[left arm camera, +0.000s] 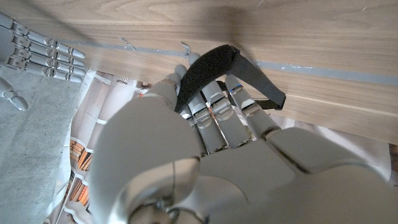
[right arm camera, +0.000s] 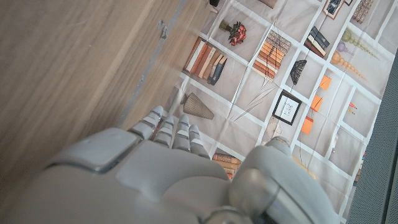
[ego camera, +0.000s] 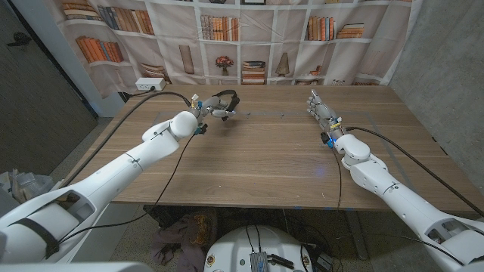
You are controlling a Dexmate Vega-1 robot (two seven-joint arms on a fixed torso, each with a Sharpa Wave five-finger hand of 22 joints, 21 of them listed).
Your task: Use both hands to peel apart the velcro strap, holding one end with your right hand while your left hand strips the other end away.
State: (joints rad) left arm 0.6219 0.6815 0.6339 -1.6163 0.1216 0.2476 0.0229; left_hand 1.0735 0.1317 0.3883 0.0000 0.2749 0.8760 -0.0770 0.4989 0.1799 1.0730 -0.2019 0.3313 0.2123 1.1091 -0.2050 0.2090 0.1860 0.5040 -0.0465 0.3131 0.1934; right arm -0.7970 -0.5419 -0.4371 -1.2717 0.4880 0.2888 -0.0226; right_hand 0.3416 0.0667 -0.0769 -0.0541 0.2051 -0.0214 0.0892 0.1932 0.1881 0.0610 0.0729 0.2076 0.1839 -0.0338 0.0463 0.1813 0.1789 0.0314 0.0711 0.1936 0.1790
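The wooden desk (ego camera: 257,151) carries nothing of the task on its surface; the black velcro strap (ego camera: 224,100) is lifted off it, toward the far left part. The left robot hand (ego camera: 206,110) grips the strap, and the left wrist view shows the band draped across its fingers (left arm camera: 214,99). The right robot hand (ego camera: 321,108) stands well apart near the far right, fingers extended, holding nothing. Judging from this, the peel is either finished or not yet begun: only one robot hand has the strap, and whether its ends are separated cannot be told.
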